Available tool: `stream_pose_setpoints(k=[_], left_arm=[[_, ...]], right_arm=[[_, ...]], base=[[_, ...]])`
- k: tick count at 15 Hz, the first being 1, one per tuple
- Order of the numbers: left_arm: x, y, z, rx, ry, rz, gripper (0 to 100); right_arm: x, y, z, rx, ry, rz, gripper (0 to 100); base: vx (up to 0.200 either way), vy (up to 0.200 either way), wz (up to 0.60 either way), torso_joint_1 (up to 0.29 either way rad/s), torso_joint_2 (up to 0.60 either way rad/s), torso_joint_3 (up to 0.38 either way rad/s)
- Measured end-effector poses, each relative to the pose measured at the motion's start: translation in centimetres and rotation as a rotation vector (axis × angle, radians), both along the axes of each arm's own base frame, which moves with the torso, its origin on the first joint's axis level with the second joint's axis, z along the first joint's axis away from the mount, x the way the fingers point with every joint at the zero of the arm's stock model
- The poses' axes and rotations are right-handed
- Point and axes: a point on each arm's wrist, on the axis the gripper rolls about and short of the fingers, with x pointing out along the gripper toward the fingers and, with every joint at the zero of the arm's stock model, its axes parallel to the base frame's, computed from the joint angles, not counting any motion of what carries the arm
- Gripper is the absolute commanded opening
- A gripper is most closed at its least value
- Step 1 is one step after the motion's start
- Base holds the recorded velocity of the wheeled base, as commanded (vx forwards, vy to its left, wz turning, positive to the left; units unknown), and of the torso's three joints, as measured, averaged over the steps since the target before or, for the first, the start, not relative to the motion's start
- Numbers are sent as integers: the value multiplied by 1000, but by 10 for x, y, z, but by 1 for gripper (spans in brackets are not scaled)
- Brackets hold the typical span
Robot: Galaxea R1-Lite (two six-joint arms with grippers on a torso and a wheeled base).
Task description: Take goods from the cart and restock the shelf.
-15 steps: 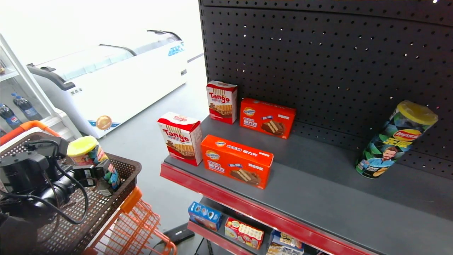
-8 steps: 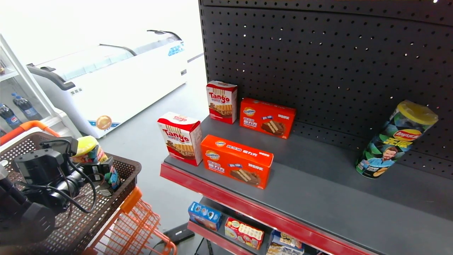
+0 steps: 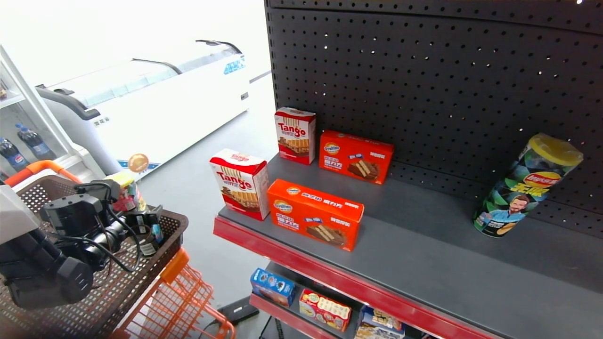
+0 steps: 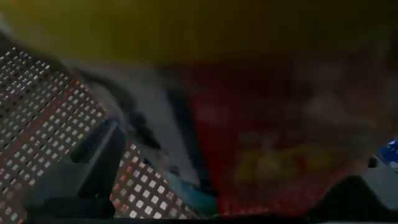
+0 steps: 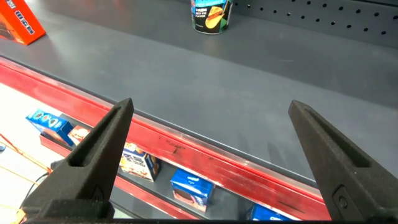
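A chip can with a yellow lid and red-and-blue body stands tilted over the brown cart basket. My left gripper is open around it. In the left wrist view the chip can sits close between the dark fingers. Another chip can leans against the pegboard at the right of the grey shelf. My right gripper stands open above the shelf's front, with the far chip can beyond it.
Two red-and-white wafer boxes and two orange boxes stand at the shelf's left end. The shelf's middle is bare. Its red front edge has a lower shelf with snack boxes beneath. A white freezer stands behind the cart.
My left arm has come down and shifted right toward the chip can, which now sits more hidden behind the wrist. The shelf goods have not moved.
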Motion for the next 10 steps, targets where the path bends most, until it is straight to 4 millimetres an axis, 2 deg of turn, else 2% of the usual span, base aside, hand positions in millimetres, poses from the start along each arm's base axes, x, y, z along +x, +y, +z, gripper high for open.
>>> stream_pose_setpoints(k=[1, 4, 7, 10], left_arm=[[5, 1, 0, 3, -13, -5, 0], [16, 1, 0, 10, -32, -28, 0], [19, -5, 4, 23, -43, -43, 0], [12, -14, 26, 36, -91, -59, 0]], right_arm=[[0, 0, 0, 0, 0, 0, 100], [0, 0, 0, 0, 0, -1, 100], [0, 0, 0, 0, 0, 0, 100], [0, 0, 0, 0, 0, 0, 100]], base=[[0, 0, 0, 0, 0, 0], [0, 0, 0, 0, 0, 0], [0, 0, 0, 0, 0, 0], [0, 0, 0, 0, 0, 0]])
